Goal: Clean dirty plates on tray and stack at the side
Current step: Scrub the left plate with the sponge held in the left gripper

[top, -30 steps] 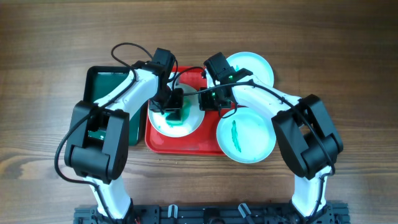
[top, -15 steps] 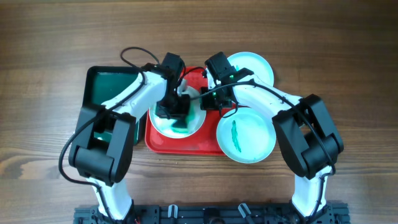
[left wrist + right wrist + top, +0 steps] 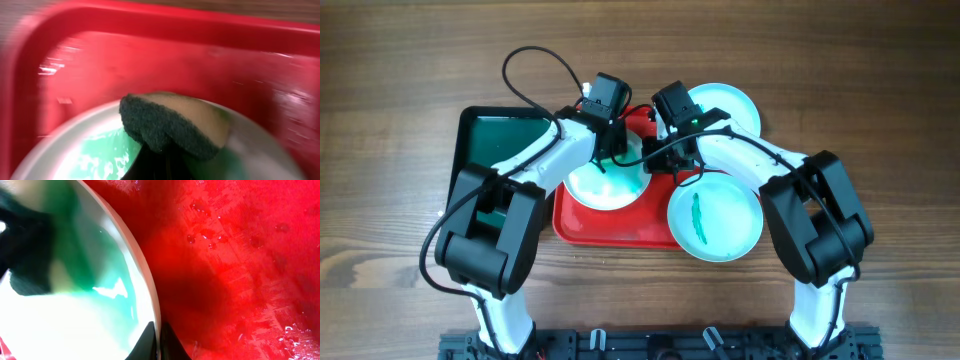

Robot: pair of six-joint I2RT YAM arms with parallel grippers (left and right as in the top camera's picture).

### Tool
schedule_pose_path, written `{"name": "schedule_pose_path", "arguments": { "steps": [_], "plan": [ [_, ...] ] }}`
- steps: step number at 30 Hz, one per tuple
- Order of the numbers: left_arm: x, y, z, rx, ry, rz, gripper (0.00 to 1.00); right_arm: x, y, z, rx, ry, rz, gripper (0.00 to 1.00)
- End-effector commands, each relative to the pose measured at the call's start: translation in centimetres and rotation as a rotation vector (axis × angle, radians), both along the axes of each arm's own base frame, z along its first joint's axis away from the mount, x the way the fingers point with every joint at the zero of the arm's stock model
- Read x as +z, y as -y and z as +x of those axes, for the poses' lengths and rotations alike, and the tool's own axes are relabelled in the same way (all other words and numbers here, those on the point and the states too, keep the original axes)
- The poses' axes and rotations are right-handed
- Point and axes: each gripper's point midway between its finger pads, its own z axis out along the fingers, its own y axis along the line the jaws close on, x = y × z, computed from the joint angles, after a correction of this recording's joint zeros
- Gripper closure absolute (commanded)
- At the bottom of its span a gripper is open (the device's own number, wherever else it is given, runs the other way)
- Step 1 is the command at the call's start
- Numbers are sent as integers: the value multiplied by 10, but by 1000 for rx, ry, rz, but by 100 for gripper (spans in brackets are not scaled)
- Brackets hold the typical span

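A whitish plate (image 3: 605, 185) lies on the red tray (image 3: 610, 228). My left gripper (image 3: 613, 152) is shut on a sponge (image 3: 170, 125) with a dark green scrub face, pressed on the plate's far edge. A teal smear shows on the plate in the left wrist view (image 3: 100, 155). My right gripper (image 3: 665, 160) is shut on this plate's right rim (image 3: 145, 280), with its fingertips (image 3: 159, 340) pinching the edge. A pale-blue plate (image 3: 715, 220) with a teal streak overlaps the tray's right edge. A third pale plate (image 3: 728, 108) lies at the back right, its surface showing a bit of teal streak.
A narrower dark green tray (image 3: 495, 135) sits left of the red tray, under my left arm. The red tray floor is wet with droplets in the right wrist view (image 3: 240, 270). Bare wooden table surrounds the trays.
My left gripper with the sponge has moved from the plate's middle to its far edge. The teal smear on that plate still shows in the overhead view. The right gripper has stayed put.
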Motion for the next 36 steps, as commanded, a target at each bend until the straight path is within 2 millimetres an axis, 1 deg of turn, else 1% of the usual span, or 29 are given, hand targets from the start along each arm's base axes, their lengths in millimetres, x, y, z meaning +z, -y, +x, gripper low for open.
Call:
{"name": "schedule_pose_path", "arguments": {
  "steps": [1,2,4,5,6,8,9,10,11,13,14,16,17,18,19,20,21,22,23,24,26,29,32,33,34,35,36],
  "plan": [
    [-6,-62,-13,162,-15,284,96,-6,-5,-7,23,-27,4,96],
    [-8,-68,-23,183,-55,293,96,-6,-5,-7,23,-27,4,96],
    [-14,-68,-39,171,-134,278,96,-6,-5,-7,22,-28,5,96],
    [-21,-57,-54,127,-222,215,96,-6,-5,-7,23,-28,4,96],
    [-26,-40,-67,65,-299,126,96,-6,-5,-7,22,-28,5,96],
    [-28,6,-88,-85,-419,-121,96,-6,-5,-6,23,-25,6,96],
    [-23,31,-98,-179,-463,-258,96,-6,-5,-6,23,-25,6,96],
    [-16,50,-106,-245,-493,-374,96,-6,-5,-6,22,-26,6,96],
    [-11,60,-108,-272,-502,-431,96,-6,-5,-6,22,-26,6,96],
    [-8,68,-104,-289,-481,-475,96,-6,-5,-6,19,-27,6,96],
    [-7,71,-97,-299,-448,-482,96,-6,-5,-6,19,-27,6,96],
    [-5,77,-74,-323,-347,-488,96,-6,-5,-6,17,-28,7,96],
    [-7,75,-66,-320,-311,-465,96,-6,-5,-6,17,-28,7,95],
    [-11,65,-53,-273,-264,-400,96,-6,-5,-6,17,-27,7,95],
    [-16,48,-41,-179,-223,-309,96,-6,-5,-6,17,-27,7,95],
    [-20,26,-31,-73,-182,-200,96,-6,-5,-6,17,-27,7,95],
    [-21,8,-25,3,-151,-112,96,-6,-5,-6,17,-27,7,95],
    [-20,-11,-21,74,-120,-25,96,-6,-5,-6,17,-27,7,95],
    [-17,-36,-19,165,-80,94,96,-6,-5,-6,17,-27,7,95],
    [-13,-52,-20,214,-60,171,96,-6,-5,-6,17,-27,7,95],
    [-7,-65,-25,240,-63,239,96,-6,-5,-6,17,-27,7,95],
    [-2,-70,-39,238,-123,264,96,-6,-6,-5,17,-23,9,95],
    [-3,-59,-69,208,-264,199,96,-6,-6,-5,17,-24,9,95],
    [-4,-53,-79,196,-314,161,96,-6,-6,-5,17,-24,9,95],
    [-5,-42,-90,152,-378,102,96,-6,-6,-5,17,-24,9,95],
    [-6,-27,-101,66,-445,28,96,-6,-6,-5,17,-24,9,95],
    [-5,-7,-115,-49,-517,-76,96,-6,-6,-5,17,-24,8,95]
  ]
}}
